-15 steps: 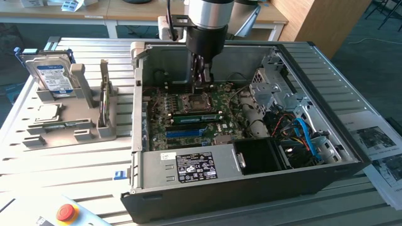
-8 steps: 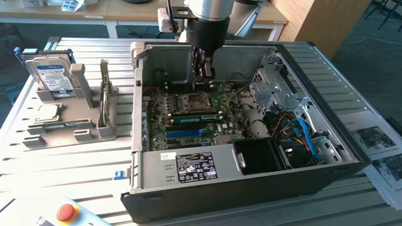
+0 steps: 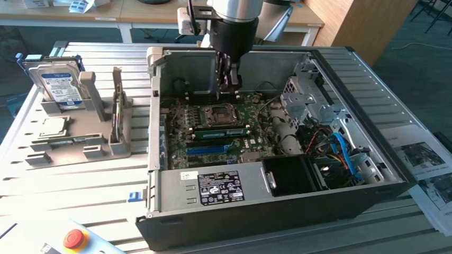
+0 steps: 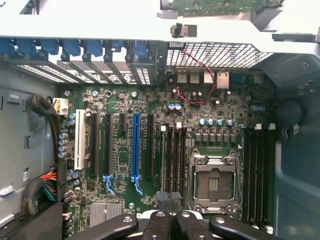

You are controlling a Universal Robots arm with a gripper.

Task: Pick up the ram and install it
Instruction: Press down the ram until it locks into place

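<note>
gripper (image 3: 229, 79) at upper centre of the exterior frame, fingers closed, holding nothing visible. ram (image 3: 222, 132) lies below it mid-frame on the motherboard (image 3: 211, 124), long axis running left-right.

Exterior view looks down obliquely at the open computer case (image 3: 282, 206); wrist view faces its motherboard (image 4: 150, 150) closely
</note>
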